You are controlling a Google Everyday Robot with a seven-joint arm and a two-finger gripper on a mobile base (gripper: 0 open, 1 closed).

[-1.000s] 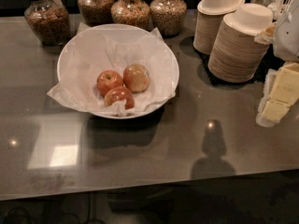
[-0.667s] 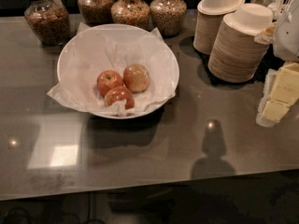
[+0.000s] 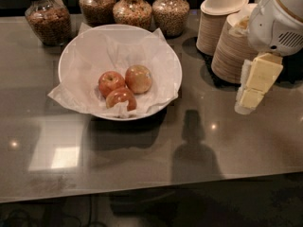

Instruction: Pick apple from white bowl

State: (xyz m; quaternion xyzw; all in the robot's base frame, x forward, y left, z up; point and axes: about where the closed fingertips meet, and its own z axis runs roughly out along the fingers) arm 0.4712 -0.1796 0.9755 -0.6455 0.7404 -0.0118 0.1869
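Shifted a little to the left since a moment ago, the hand [image 3: 254, 85] is now seen above the right side of the counter [image 3: 142, 160], just in front of the stacked paper bowls [image 3: 231, 56]. Nothing is carried in it, and it is spread fully open. It is kept well apart from the white bowl [image 3: 173, 60], which has not been moved and sits left of centre, in front of a row of jars [image 3: 47, 20]. The apple [image 3: 138, 78] is found inside the bowl on crinkled paper [image 3: 64, 94], at the far right of a cluster of three, touching or nearly touching a smaller red apple [image 3: 110, 82] to its left, with another [image 3: 121, 98] just nearer. The small leftward drift is judged to be the start of the approach. No contact has yet been made, so most of the reach across to the bowl, and the descent and grasp, are still to be done.
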